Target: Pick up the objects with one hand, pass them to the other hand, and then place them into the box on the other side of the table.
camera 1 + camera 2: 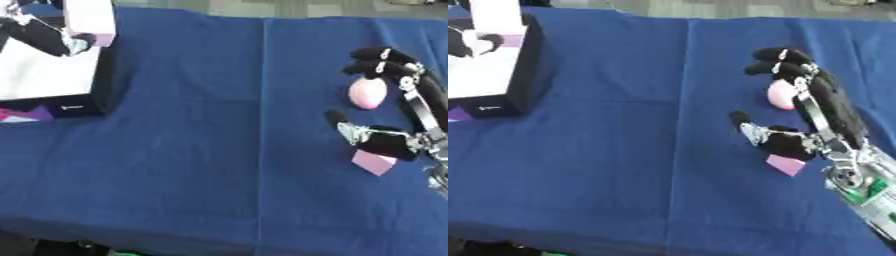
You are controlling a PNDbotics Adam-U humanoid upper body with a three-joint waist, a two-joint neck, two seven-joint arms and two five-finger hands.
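The right hand (398, 100) hangs open over the pink egg-shaped object (367, 93) at three o'clock on the worktop (219, 150); the rounded shape could roll free before the fingers settle.

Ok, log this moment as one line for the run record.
right hand: open over pink egg-shaped object, not lifted | pink block: on blue cloth under wrist | left hand: top left, by the box | box: far left

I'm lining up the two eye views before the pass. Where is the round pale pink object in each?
Left eye view: the round pale pink object sits right of centre, under the right robot hand's fingers.
Right eye view: it shows nearer the middle, partly behind that hand.
Shared landmark: the flat pink block just below the hand.
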